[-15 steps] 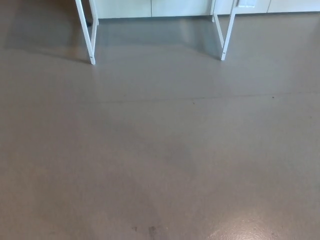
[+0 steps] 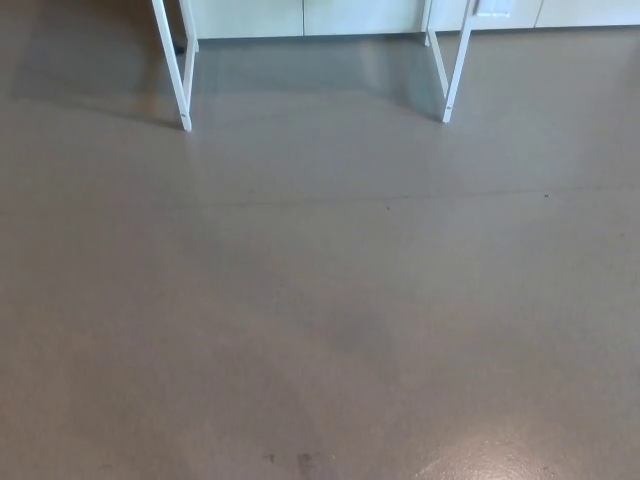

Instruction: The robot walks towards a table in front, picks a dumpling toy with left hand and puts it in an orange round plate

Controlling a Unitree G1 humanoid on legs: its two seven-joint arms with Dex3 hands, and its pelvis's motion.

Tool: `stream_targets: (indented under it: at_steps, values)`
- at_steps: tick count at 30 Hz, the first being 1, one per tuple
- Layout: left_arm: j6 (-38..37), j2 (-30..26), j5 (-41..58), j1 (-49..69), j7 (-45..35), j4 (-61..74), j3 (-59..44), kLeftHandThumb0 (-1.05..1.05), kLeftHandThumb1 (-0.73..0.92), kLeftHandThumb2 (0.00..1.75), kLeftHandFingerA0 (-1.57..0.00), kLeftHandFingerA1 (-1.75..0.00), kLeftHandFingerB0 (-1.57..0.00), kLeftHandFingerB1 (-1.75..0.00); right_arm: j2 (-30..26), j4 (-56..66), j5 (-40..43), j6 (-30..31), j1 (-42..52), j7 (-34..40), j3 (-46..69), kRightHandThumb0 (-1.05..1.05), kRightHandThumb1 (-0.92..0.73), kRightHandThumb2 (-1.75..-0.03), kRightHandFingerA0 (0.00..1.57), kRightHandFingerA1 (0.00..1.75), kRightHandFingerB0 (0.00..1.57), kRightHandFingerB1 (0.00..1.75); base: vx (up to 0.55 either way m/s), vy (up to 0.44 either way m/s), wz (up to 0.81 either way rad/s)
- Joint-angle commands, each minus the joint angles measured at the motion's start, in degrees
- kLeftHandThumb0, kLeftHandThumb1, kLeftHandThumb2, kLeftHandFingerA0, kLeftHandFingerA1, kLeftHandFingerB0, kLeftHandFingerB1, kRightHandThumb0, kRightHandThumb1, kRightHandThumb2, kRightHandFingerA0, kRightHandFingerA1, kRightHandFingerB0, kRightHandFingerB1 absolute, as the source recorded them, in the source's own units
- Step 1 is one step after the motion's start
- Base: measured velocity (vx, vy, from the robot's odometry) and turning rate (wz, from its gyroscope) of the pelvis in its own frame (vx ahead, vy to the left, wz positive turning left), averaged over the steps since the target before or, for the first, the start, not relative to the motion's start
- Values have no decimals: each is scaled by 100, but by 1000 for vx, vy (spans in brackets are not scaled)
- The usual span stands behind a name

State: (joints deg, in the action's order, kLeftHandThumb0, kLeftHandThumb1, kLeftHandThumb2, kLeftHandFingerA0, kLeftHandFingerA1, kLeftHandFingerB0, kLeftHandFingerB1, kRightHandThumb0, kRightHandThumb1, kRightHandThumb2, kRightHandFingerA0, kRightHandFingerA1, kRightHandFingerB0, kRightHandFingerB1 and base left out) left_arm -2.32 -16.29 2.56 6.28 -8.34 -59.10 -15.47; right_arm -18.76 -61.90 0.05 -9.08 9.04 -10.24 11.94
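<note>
Neither robot hand shows, so grip state cannot be told. Grey floor [image 2: 320,300] lies open ahead. White desk legs [image 2: 180,70] [image 2: 452,70] stand at the far edge before pale cabinets [image 2: 300,15]. Dumpling toy unseen.

floor [image 2: 320,300]: we see plain grey-brown, with a thin dark seam line, small dark specks and a pale glare patch | table legs [image 2: 175,65]: we see white | cabinet fronts [image 2: 300,15]: we see off-white, plain
</note>
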Motion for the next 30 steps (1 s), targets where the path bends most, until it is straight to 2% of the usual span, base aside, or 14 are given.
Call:
stream_targets:
  at_steps: [1, 2, 11, 15, 16, 30]
  values:
    - [-393, -182, -95, -57, 100, -306, 101, -3, 67, 61, -50, -62, -33, -41, -72, -144, -60, -333, 39, 157, -61, -27, -76, -63, 52, 73, 37, 34, 0, 0, 0]
    - [-395, -188, -93, -26, 91, -266, 119, -2, 67, 60, -52, -63, -33, -41, -62, -144, -50, -355, 57, 163, -60, -26, -74, -62, 53, 64, 37, 34, 0, 0, 0]
    - [-488, -242, -119, 32, 145, -290, 254, -4, 66, 60, -54, -64, -33, -41, -53, -141, -24, -375, 103, 186, -106, -26, -77, -63, 51, 67, 34, 34, 0, 0, 0]
    - [-515, -234, -67, 50, 155, -271, 255, -5, 66, 60, -54, -67, -34, -42, -47, -165, 1, -375, 98, 169, -105, -26, -77, -62, 50, 63, 34, 34, 0, 0, 0]
    - [-512, -242, -80, 51, 147, -285, 275, 0, 68, 59, -46, -58, -33, -40, -46, -163, 15, -415, 119, 145, -97, -28, -76, -63, 50, 63, 37, 35, 0, 0, 0]
    - [-693, -363, -222, 58, 173, -468, 545, -7, 70, 60, -51, -61, -32, -39, -18, -269, 36, -532, 139, 187, -102, -27, -76, -62, 53, 62, 39, 35, 1, 28, 7]
